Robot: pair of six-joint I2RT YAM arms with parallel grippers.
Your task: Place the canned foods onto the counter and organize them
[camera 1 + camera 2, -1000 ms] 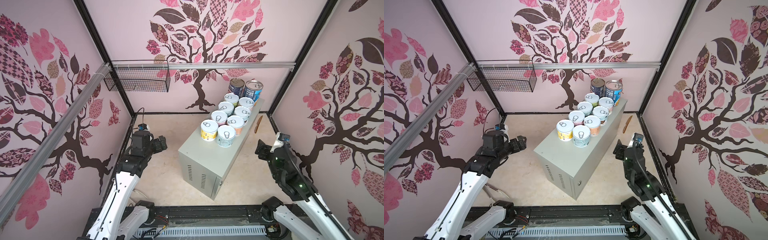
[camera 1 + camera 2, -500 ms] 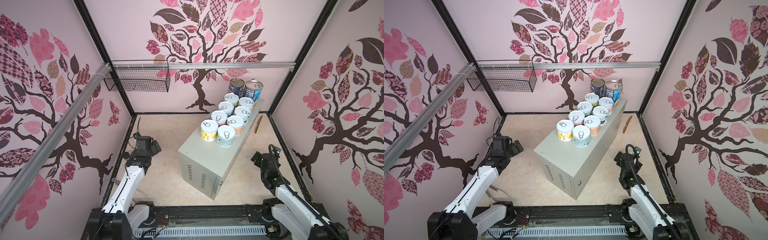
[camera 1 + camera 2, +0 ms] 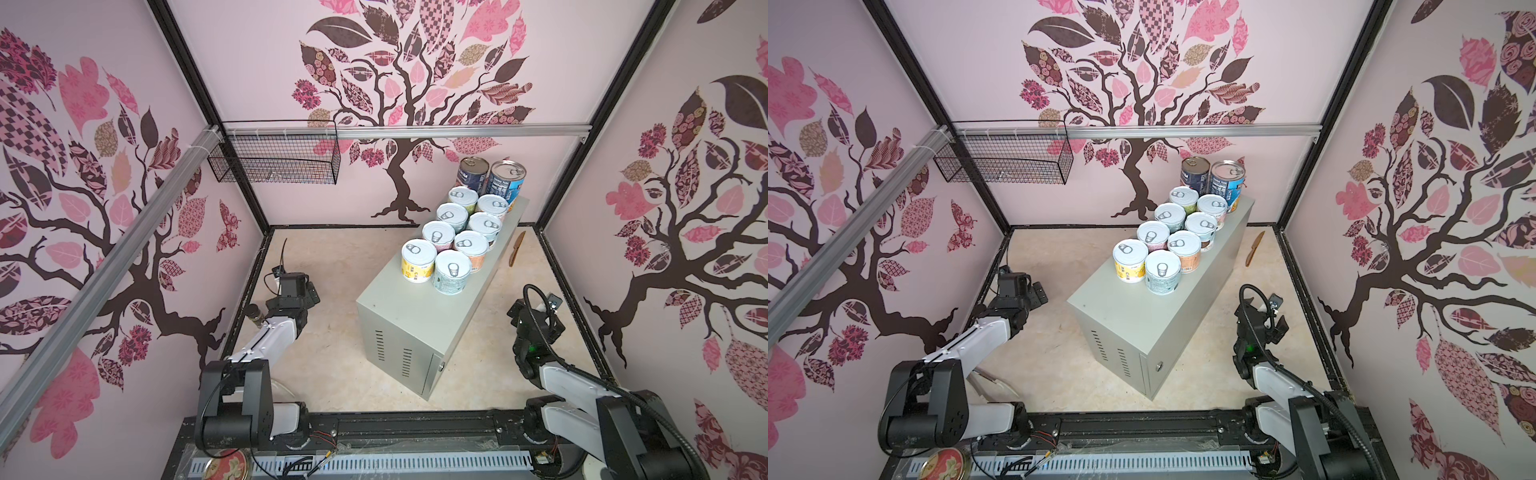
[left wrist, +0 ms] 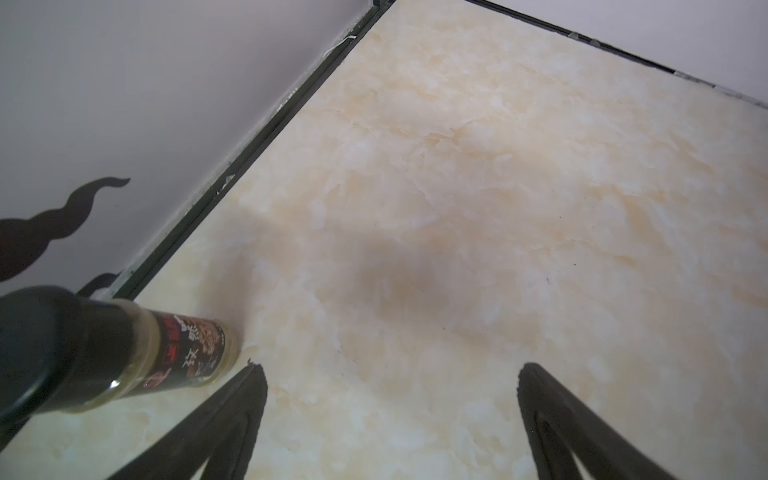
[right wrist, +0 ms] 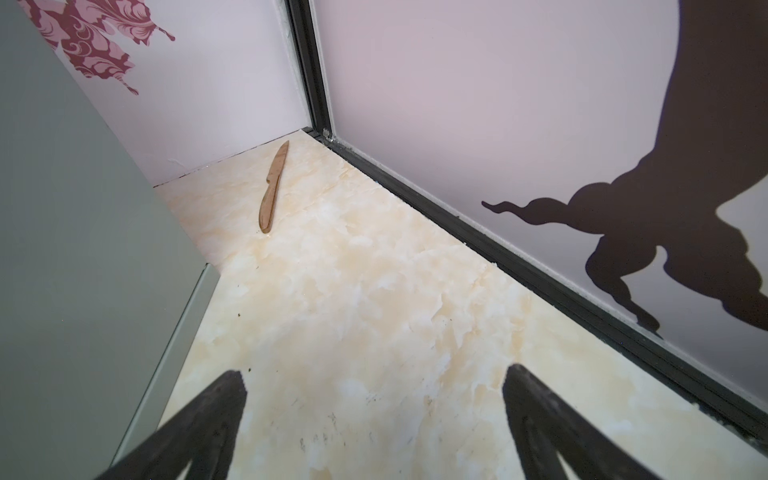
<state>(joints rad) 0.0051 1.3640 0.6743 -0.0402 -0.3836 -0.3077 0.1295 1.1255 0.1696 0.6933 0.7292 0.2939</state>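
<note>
A wire basket (image 3: 274, 160) hangs high. Well in front of the basket, a dark jar (image 4: 183, 353) stands on the floor (image 3: 332, 257). Farther front lies a red-gold tin (image 3: 226, 463). Far right of the basket lies a wooden knife (image 5: 274, 187).

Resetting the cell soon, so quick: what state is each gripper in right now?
Left gripper: open, holding nothing.
Right gripper: open, holding nothing.

Left gripper (image 4: 390, 370) and right gripper (image 5: 374, 370) dropped low (drawn back too).
</note>
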